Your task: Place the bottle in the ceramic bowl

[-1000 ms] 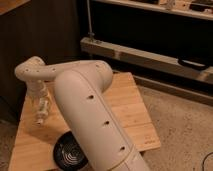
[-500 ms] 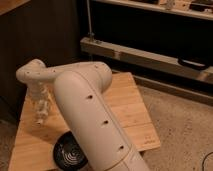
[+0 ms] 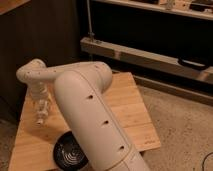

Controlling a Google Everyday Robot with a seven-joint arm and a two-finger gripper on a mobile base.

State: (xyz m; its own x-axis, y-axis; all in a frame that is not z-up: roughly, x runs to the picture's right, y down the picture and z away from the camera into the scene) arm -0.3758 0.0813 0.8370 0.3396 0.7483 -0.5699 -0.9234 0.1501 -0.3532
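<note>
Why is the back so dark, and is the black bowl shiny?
Camera view: warm light on the wooden table, dark shadow on the wall behind; the ceramic bowl shows pale rings, glare or pattern unclear; the pincer hangs over the table's left part.

Wooden table [image 3: 125, 107] with one bowl [image 3: 69, 153] on it.
The black bowl sits near the table's front edge, left of middle; the gripper [image 3: 41, 103] hangs over the left side, about midway back.
</note>
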